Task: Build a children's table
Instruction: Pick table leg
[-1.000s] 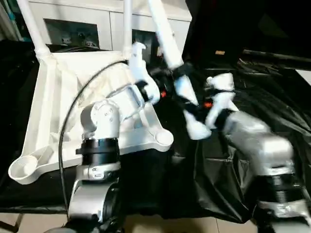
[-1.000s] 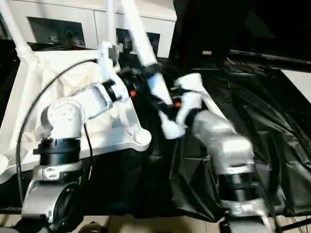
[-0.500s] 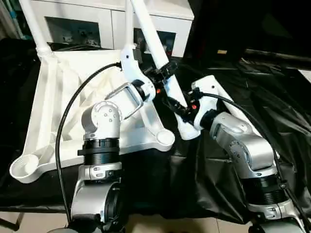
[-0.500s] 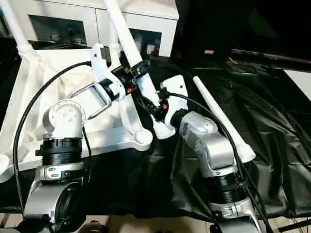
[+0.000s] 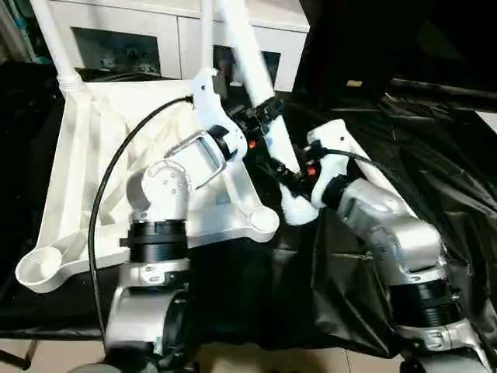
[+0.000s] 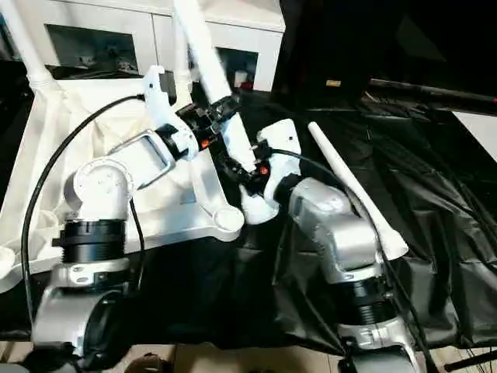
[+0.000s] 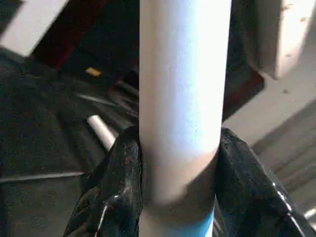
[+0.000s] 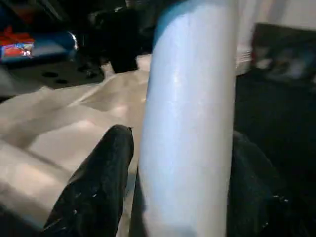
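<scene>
From the head views, the table top (image 5: 93, 186) lies upside down on the black bench's left half, two legs already standing at its far corners, its near-right socket (image 5: 262, 221) empty at the bench's front edge. Both grippers share a third leg (image 5: 256, 85) leaning just right of that socket: left gripper (image 5: 260, 118) higher, right gripper (image 5: 291, 179) near its thick end. A fourth leg (image 6: 353, 190) lies further right. In the left wrist view the fingers (image 7: 123, 187) clamp the leg (image 7: 182, 98); in the right wrist view a small gap shows beside one finger (image 8: 98, 182), so that hold looks loose. Judgement: swing the thick end over the socket, straighten the leg, then press down
</scene>
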{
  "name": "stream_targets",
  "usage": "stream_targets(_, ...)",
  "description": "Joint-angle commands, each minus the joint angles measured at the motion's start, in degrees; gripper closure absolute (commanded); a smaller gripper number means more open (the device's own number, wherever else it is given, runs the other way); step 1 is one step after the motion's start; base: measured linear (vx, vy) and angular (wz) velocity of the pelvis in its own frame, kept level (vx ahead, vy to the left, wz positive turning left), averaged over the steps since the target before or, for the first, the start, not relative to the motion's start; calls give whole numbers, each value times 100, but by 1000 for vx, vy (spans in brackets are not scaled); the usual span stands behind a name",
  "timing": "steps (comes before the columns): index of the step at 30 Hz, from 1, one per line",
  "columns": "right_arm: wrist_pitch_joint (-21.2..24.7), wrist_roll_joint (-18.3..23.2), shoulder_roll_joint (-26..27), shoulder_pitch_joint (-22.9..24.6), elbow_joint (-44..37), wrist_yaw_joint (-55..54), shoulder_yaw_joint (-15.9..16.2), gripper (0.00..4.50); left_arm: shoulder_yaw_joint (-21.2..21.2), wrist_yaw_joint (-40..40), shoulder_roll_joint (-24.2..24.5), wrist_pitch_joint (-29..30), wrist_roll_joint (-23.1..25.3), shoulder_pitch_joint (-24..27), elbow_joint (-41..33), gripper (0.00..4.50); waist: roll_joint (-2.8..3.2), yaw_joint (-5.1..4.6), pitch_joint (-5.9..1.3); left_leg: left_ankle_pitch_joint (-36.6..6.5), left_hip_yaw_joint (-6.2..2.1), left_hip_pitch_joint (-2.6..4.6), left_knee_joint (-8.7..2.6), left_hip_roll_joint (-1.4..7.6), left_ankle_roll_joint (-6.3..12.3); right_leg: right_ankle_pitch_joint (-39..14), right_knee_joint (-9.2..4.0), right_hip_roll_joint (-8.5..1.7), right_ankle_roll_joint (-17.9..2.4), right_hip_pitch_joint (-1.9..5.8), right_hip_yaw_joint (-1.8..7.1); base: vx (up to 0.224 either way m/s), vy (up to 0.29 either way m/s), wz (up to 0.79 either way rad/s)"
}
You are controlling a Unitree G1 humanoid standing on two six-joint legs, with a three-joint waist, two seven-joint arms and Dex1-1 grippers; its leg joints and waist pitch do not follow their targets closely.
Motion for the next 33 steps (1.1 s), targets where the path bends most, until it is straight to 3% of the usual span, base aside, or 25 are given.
stream_targets(1, 280, 320, -107, -63, -275, 268, -118, 152, -200, -295, 37, 76, -126, -192, 66, 269, -12, -28, -481, -855, -51, 104, -382, 175, 57, -1056, -364, -348, -684, 354, 255, 0, 0, 0)
stream_targets(4, 849, 1009, -417, -120, -373, 695, -567, 151, -453, -1118, 547, 193, -121, -300, 209, 269, -17, -7, -491, -793, -46, 119, -376, 157, 101, -1096, -357, -344, -666, 361, 256, 0, 0, 0)
stream_targets(11, 1366, 1470, -852, -118, -283, 1228, -824, 151, -872, -2591, 1224, 481, -426, -329, 60, 269, -31, -11, -490, -678, -36, 99, -367, 165, 42, -1156, -351, -377, -819, 366, 250, 0, 0, 0)
stream_targets(17, 1522, 1672, -1048, 12, -465, 1526, -686, 151, -976, -3237, 1385, 598, -758, -295, -157, 269, -14, 4, -490, -713, -35, 116, -370, 192, -29, -1146, -327, -388, -926, 354, 251, 0, 0, 0)
stream_targets(20, 1679, 1780, -1071, 97, -510, 1653, -545, 151, -874, -3537, 1355, 664, -1009, -295, -203, 269, -20, 10, -485, -798, -30, 116, -370, 178, -48, -1355, -358, -392, -881, 360, 248, 0, 0, 0)
stream_targets(21, 1763, 1824, -1083, 123, -511, 1725, -484, 179, -878, -3590, 1358, 617, -1034, -279, -211, 269, -19, 5, -479, -818, -37, 103, -374, 179, -69, -1439, -364, -392, -858, 358, 246, 0, 0, 0)
stream_targets(32, 1849, 1853, -1133, 182, -505, 1738, -342, 259, -789, -3571, 1332, 476, -1021, -351, -32, 270, -43, 8, -478, -840, -45, 98, -379, 183, -129, -1635, -385, -392, -688, 346, 246, 0, 0, 0)
stream_targets(33, 1762, 1786, -1095, 152, -444, 1634, -369, 261, -847, -3458, 1337, 309, -836, -342, -19, 270, -37, 7, -479, -823, -48, 95, -380, 183, -132, -1584, -382, -391, -695, 347, 245, 0, 0, 0)
